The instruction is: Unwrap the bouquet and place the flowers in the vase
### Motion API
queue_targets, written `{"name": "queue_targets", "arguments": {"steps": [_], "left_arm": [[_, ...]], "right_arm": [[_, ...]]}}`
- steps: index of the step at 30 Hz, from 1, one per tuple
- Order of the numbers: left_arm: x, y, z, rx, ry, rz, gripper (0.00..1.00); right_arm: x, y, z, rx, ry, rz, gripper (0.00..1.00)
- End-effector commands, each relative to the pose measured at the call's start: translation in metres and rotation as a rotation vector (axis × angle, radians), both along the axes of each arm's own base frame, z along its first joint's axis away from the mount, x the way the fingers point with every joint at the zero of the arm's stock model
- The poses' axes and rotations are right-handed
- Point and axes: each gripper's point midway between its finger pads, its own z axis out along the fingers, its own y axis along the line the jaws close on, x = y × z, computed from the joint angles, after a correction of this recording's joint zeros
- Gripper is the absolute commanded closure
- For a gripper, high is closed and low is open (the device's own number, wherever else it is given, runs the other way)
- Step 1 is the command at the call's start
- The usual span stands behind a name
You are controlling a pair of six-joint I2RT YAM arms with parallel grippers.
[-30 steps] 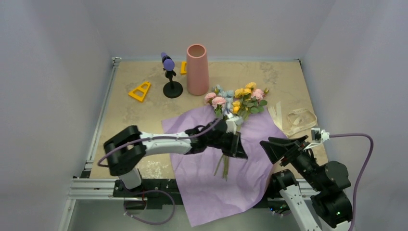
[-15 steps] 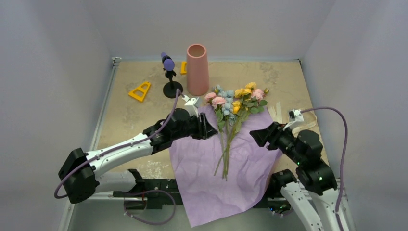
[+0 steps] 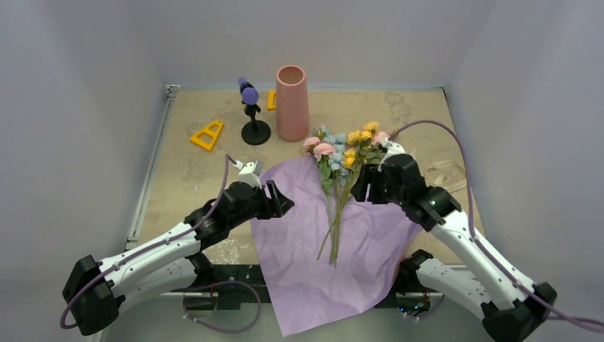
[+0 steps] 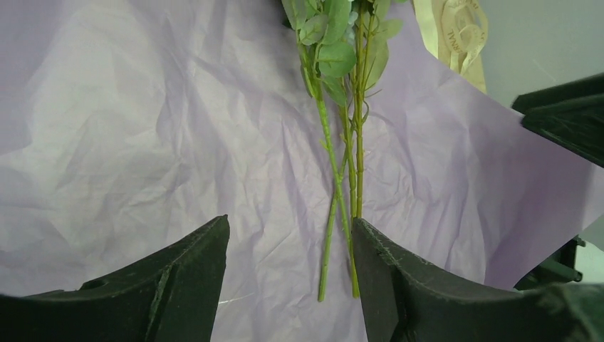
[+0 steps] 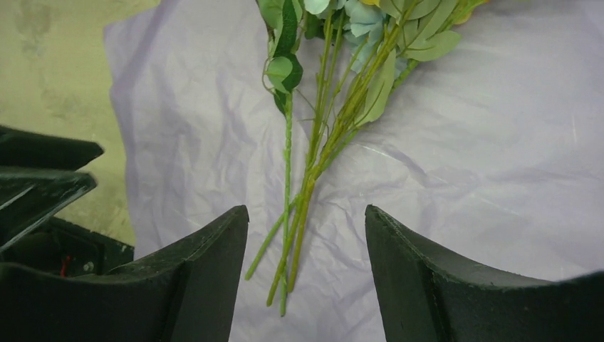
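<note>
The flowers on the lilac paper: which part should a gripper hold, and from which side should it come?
Probably the bare stems, below the leaves, where they lie bunched flat on the paper wrap. Come from above, jaws across the bundle; the flower heads spread too wide.

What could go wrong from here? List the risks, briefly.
1. The flowers lie loose on the crinkled paper wrap; either open gripper could pinch paper with the stems, or miss some.
2. The left gripper and right gripper flank the stems and might collide.
3. The tall vase could tip when stems go in.
</note>
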Motion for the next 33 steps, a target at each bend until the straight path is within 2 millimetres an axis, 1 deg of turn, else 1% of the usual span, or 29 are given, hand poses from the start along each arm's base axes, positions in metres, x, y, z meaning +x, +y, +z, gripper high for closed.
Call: {"name": "queue_targets", "arguments": {"steps": [1,6,11,14,16,18,23,26,33], "left_arm": [[0.002,0.012,0.005,-0.015,-0.031,0.058,0.32],[-0.004,0.019,0.0,-0.02,-0.018,0.071,0.33],[-0.009,0.022,-0.008,-0.037,-0.006,0.077,0.33],[-0.011,0.023,-0.016,-0.034,0.01,0.073,0.33],[-0.013,0.023,-0.022,-0.029,0.024,0.072,0.33],[-0.015,0.023,-0.024,-0.031,0.031,0.07,0.34],[-0.017,0.025,-0.028,-0.032,0.036,0.07,0.34],[-0.017,0.026,-0.029,-0.03,0.039,0.072,0.34],[-0.019,0.028,-0.032,-0.023,0.045,0.074,0.34]], "right_arm": [[0.034,0.012,-0.011,-0.074,0.018,-0.046,0.36],[0.05,0.03,-0.035,-0.051,0.089,-0.061,0.4],[0.057,0.04,-0.056,-0.032,0.135,-0.08,0.44],[0.059,0.044,-0.077,-0.044,0.188,-0.083,0.45],[0.058,0.048,-0.096,-0.046,0.235,-0.085,0.46],[0.058,0.051,-0.108,-0.039,0.256,-0.093,0.47],[0.063,0.055,-0.121,-0.041,0.276,-0.105,0.51],[0.065,0.056,-0.126,-0.049,0.287,-0.107,0.57],[0.063,0.057,-0.139,-0.056,0.31,-0.106,0.7]]}}
